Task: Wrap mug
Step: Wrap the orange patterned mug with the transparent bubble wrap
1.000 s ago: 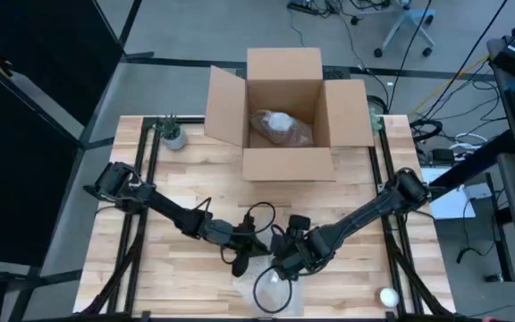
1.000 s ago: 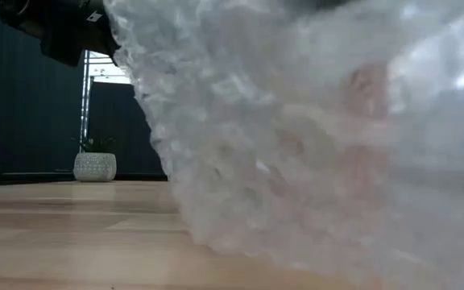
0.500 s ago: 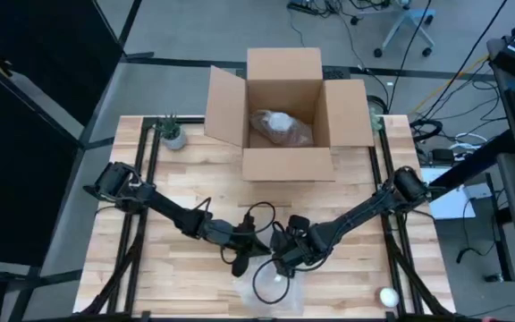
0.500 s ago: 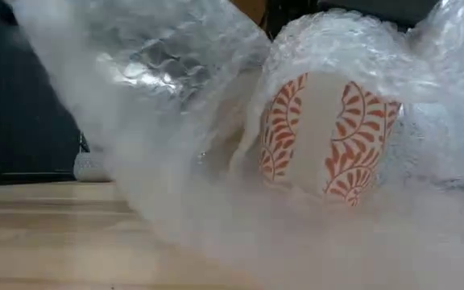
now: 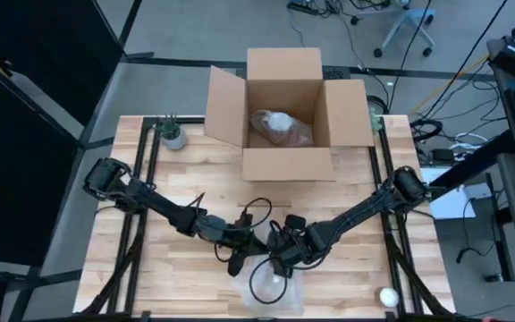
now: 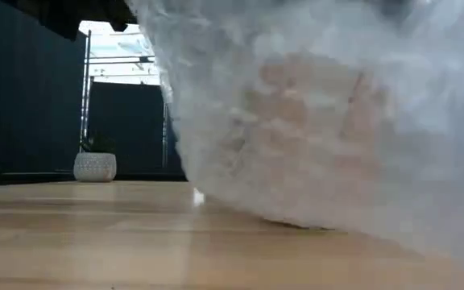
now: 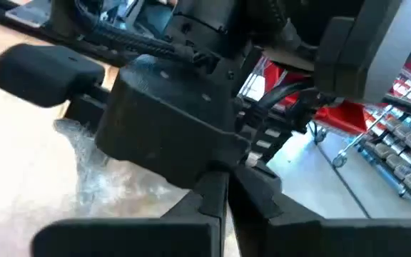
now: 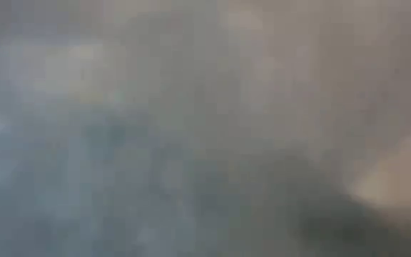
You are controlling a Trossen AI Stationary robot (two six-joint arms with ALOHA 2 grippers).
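Bubble wrap (image 6: 321,129) flopped back over the mug (image 6: 321,105) vs 0.5 s ago, hiding its pattern; wrap progressing. Both hands' grip: can't tell.

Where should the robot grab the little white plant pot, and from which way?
Probably around the pot body, coming straight down. It stands upright and alone near the table's far left corner, the plant sticking out on top, so fingers should close on its round sides below the leaves.

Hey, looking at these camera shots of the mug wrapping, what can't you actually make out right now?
- Mug: low view, veiled by bubble wrap, pattern unreadable.
- Right wrist view: fully blurred.
- Left gripper and right gripper: high view, too small to judge.
- Bundle in the cardboard box: contents hidden.
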